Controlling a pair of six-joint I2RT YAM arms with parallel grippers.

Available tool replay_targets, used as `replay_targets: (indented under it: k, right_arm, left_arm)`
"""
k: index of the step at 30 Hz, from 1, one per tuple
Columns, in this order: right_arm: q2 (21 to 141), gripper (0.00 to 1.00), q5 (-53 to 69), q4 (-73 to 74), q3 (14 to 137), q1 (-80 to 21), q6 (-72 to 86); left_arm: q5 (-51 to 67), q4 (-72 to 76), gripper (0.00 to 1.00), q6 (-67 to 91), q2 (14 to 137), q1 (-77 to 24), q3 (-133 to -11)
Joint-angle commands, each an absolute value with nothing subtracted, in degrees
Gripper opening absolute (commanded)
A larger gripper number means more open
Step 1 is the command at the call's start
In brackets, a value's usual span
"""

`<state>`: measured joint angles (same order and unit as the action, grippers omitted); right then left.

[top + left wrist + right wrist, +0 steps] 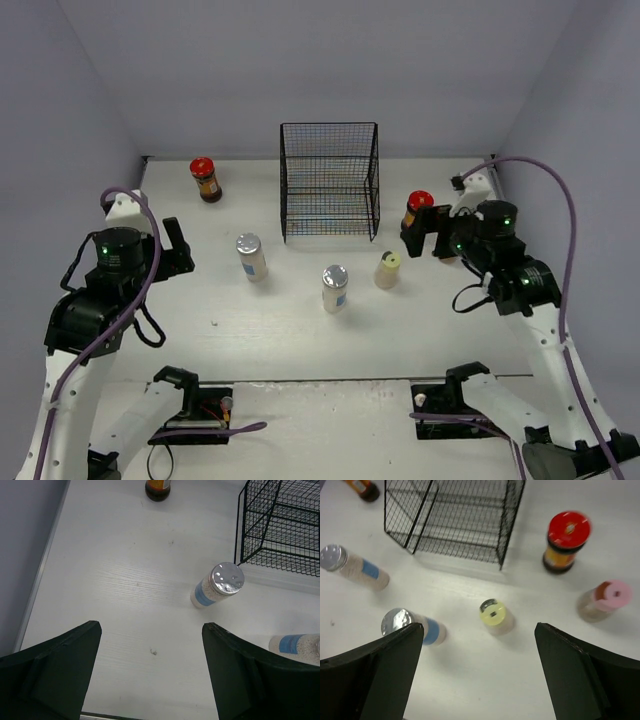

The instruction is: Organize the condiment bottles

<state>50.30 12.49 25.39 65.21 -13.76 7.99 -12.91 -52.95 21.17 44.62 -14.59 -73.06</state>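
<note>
We see the left jaws and right jaws spread wide, empty. The six condiment bottles point(334, 287) stand on the counter point(270, 335) outside the wire basket point(330, 180): silver-capped bottles point(251, 256) and the yellow-green-capped one point(387, 269) before it, red-lidded jars point(205, 178) either side, the pink-capped bottle point(606, 600) by the right jar.

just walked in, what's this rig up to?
Two arms are set to organize six condiment bottles, and nothing is picked up yet. The left gripper and right gripper are both open and hold nothing. All the bottles stand on the table outside the black wire basket: two red-lidded jars, two silver-capped bottles, a yellow-green-capped bottle and a pink-capped bottle. The right gripper is close to one red-lidded jar.
</note>
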Motion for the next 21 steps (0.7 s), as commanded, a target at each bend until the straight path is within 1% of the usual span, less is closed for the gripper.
replay_targets:
  k: [1, 3, 5, 6, 7, 9, 11, 16, 21]
  right_arm:
    - [51.9, 1.0, 17.4, 18.5, 62.0, -18.4, 12.9]
    - [53.7, 1.0, 13.7, 16.6, 61.3, -21.6, 13.4]
    - [55.7, 1.0, 11.0, 16.2, 61.2, -27.0, 14.0]
    - [57.8, 1.0, 7.5, 15.9, 61.1, -29.2, 14.2]
    - [58.7, 1.0, 5.6, 15.6, 61.1, -33.5, 14.5]
    - [61.2, 1.0, 1.1, 14.4, 60.9, -37.2, 15.5]
    - [62.8, 1.0, -0.8, 13.4, 60.9, -40.8, 16.3]
    - [68.3, 0.99, -8.3, 12.5, 61.1, -47.5, 19.9]
    - [73.6, 0.94, -11.9, 11.5, 61.3, -52.0, 23.1]
  left_arm:
    - [-12.6, -49.8, 0.83, 21.4, 44.1, -14.9, -73.4]
    - [-12.7, -50.0, 0.83, 21.4, 43.9, -14.9, -72.9]
    - [-13.0, -50.3, 0.83, 21.4, 43.9, -14.9, -72.5]
    - [-13.0, -50.2, 0.83, 21.4, 43.9, -14.9, -72.4]
    - [-13.4, -50.3, 0.83, 21.4, 43.7, -14.9, -72.4]
    - [-13.7, -50.4, 0.83, 21.4, 43.7, -14.9, -72.3]
    - [-14.1, -50.8, 0.83, 21.4, 43.5, -14.9, -72.3]
    - [-14.2, -51.0, 0.83, 21.5, 43.2, -14.9, -71.5]
    - [-14.2, -51.2, 0.83, 22.1, 42.9, -14.9, -70.8]
